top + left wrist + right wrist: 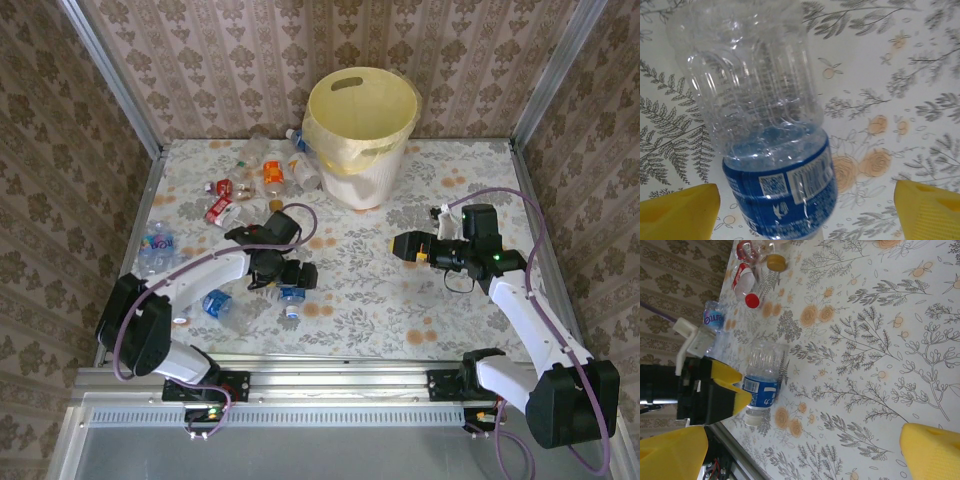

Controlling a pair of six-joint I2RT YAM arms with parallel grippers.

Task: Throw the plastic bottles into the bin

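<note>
L gripper point(805, 216) open, jaws either side of blue-label bottle point(776, 150) lying near-left of centre, set to pinch it, not touching yet. R gripper point(402, 246) open, parked over bare table point(450, 300) at right, out of the way. Bin point(375, 165) far centre, other bottles point(250, 185) heaped left of it.

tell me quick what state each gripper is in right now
left gripper: open, jaws either side of the blue-label bottle, not gripping it
right gripper: open, holding nothing
</note>
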